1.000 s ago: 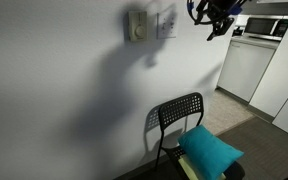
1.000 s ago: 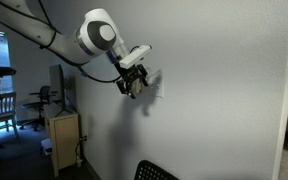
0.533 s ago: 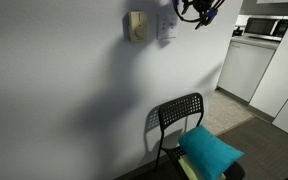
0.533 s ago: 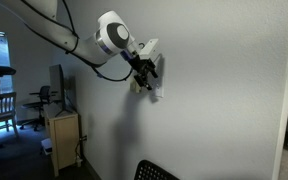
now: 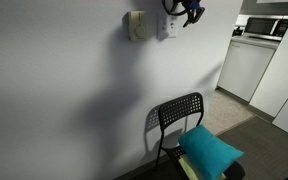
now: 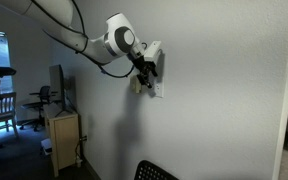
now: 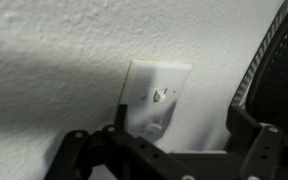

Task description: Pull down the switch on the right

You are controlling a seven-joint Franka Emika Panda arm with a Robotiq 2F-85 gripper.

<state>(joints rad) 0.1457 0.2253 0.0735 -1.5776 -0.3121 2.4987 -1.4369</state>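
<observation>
Looks to be late in the approach, with the gripper (image 5: pixel 184 12) up at the switch (image 5: pixel 167 25), a small white plate high on the wall, just beside the beige dial box (image 5: pixel 136 26) and well above the black chair (image 5: pixel 179 112). Judged as not yet pulled down: no clear contact on a toggle, so left to do are settling on the right-hand toggle and pressing it downward. From the wrist view, fingers (image 7: pixel 84 150) spread apart, flanking the lower part of the plate and clamped on nothing. Clear to see the toggles there: 2 distinct levers, up or down impossible to tell. Impossible also to say whether touching or just short of the plate, mostly in view beside the gripper in an exterior view.
</observation>
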